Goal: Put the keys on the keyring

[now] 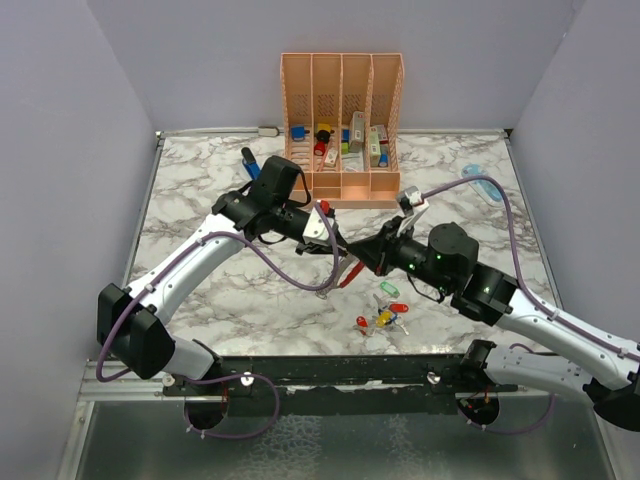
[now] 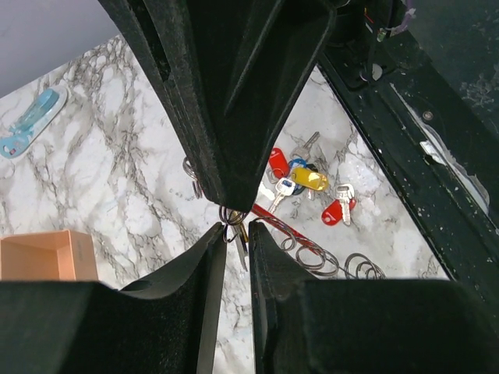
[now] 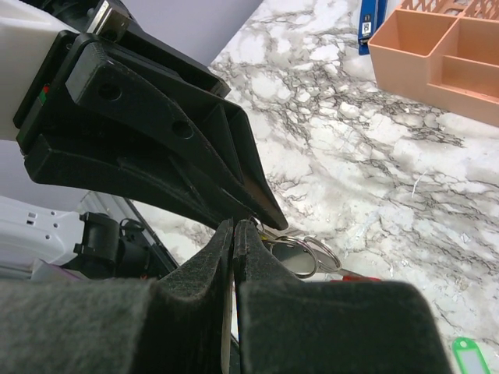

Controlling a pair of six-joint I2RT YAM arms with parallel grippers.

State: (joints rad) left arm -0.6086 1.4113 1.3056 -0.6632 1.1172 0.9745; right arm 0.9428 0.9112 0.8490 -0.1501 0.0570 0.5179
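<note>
The keyring hangs between my two grippers above the table, its red side (image 1: 350, 275) slanting down; in the left wrist view the red bar (image 2: 284, 231) carries wire loops. My left gripper (image 2: 235, 227) is nearly shut, with a small split ring and a key blade in the narrow gap at the keyring's end. My right gripper (image 3: 235, 227) meets it tip to tip, shut on a small wire ring of the keyring. Loose keys (image 1: 383, 318) with red, yellow and blue heads lie on the marble, also in the left wrist view (image 2: 309, 181). A green key (image 1: 390, 288) lies beside them.
The peach organiser (image 1: 342, 190) with coloured blocky items stands at the back. The dark blue stick tool (image 1: 249, 161) lies to its left and the pale blue flat tool (image 1: 481, 184) to its right. The black table-edge rail (image 2: 405, 156) is close to the keys.
</note>
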